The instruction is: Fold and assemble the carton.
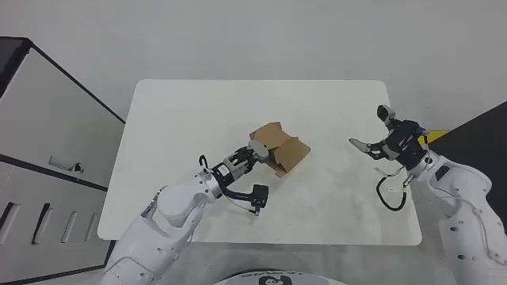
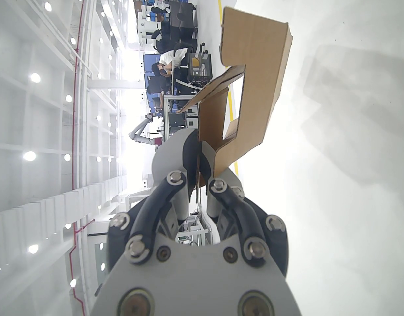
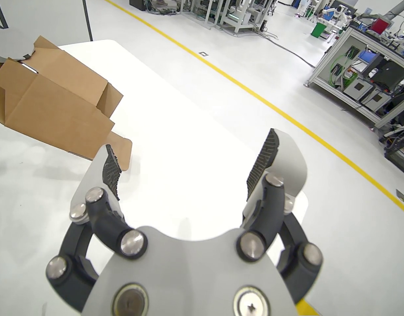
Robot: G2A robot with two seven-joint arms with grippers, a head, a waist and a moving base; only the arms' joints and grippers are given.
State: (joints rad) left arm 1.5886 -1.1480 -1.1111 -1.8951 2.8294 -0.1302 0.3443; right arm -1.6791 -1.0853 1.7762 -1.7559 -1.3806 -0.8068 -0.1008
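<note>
Your left pincer is pressed together on the edge of one flap of the carton. The rest of the brown cardboard juts out ahead of its fingertips, half opened, with loose flaps at both ends. Your right pincer is spread wide and holds nothing. The carton lies well apart from it, on the side toward the left pincer.

The hold looks like the weak point. You have only a thin flap, so the body could swing on that crease, or the flap could bend, tear or slide out if you lift or twist quickly. The box sits tilted, and I cannot tell whether its far flap touches the table. If it does, dragging it may fold that flap the wrong way. Bringing the right pincer in hard could also knock the half-open sleeve flat or shove it out of the left pincer's pinch.

The white table below both pincers is smooth, so a dropped carton may skid. Past the right pincer, a yellow floor line crosses pale flooring, with equipment racks behind it.
</note>
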